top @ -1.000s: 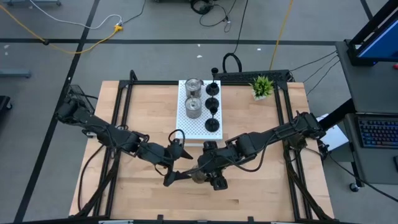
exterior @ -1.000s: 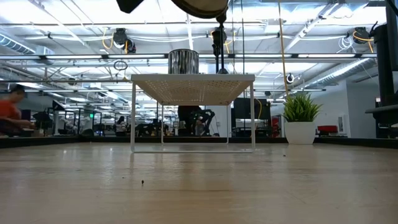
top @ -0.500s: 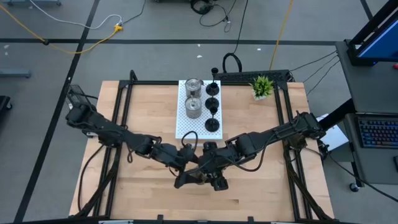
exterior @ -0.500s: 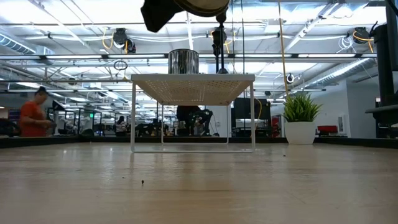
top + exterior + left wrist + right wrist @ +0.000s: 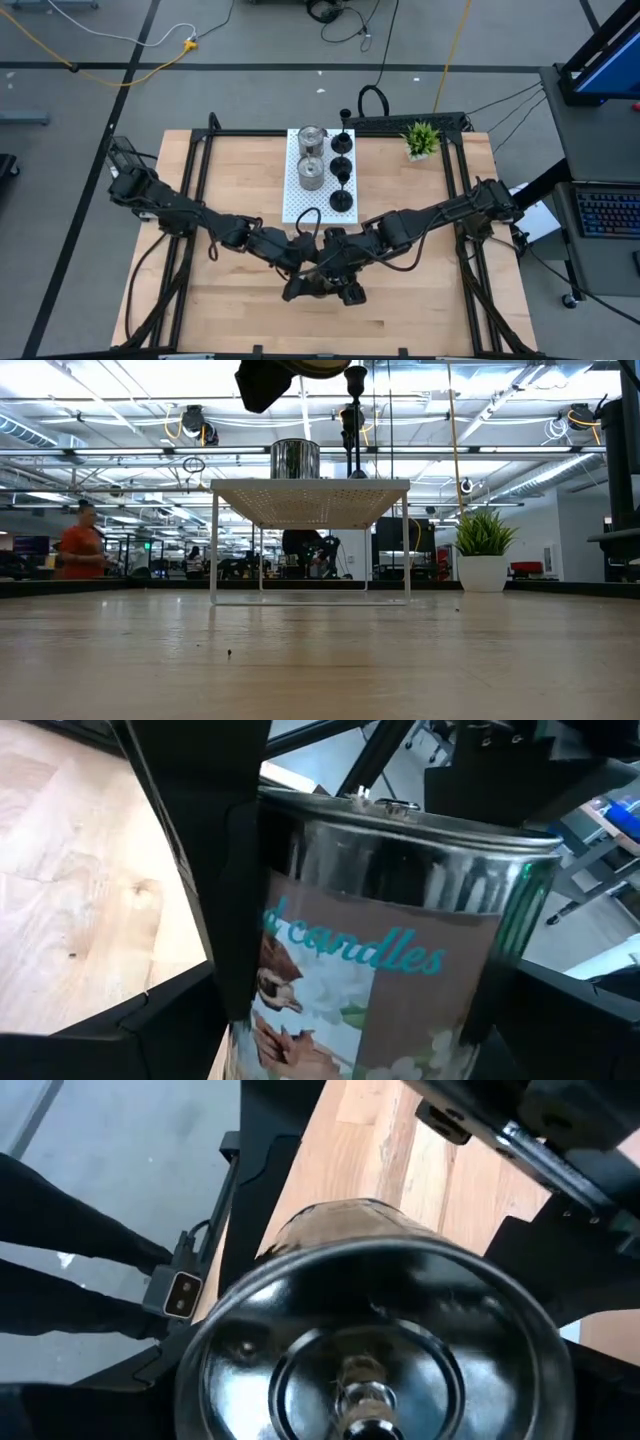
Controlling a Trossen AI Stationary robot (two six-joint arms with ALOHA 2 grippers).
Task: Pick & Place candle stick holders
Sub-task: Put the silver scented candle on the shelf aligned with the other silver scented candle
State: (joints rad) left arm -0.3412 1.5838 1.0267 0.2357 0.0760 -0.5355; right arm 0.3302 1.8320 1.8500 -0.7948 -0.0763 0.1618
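Note:
A silver candle stick holder [image 5: 400, 950], a shiny tin with a label, hangs high above the table's near middle, with my right gripper [image 5: 332, 285] shut on it. My left gripper [image 5: 303, 287] is open, and its fingers [image 5: 150, 1030] stand on either side of the tin. I cannot tell whether they touch it. The low view shows the tin's bottom [image 5: 320, 366] at the top edge. Two silver holders [image 5: 312, 175] and black holders [image 5: 342, 170] stand on a white perforated board [image 5: 295, 205]. My right gripper holds the tin across its width between its two fingers [image 5: 240, 920], which run down along the wall from the open top [image 5: 370, 1360]. It comes slanting down from the table's right. The tin hangs nearly upright, open top up, clear of the table.
The board is a raised shelf on legs [image 5: 214, 550] at the table's far middle. A small green plant [image 5: 421, 138] stands at the far right. A black holder [image 5: 345, 116] stands at the board's far end. A person [image 5: 80, 550] moves in the room behind.
My left gripper has moved toward the table's right and a little down to the held tin, tipping and rolling slightly, and now has its open fingers around it. My right gripper and the tin have kept still.

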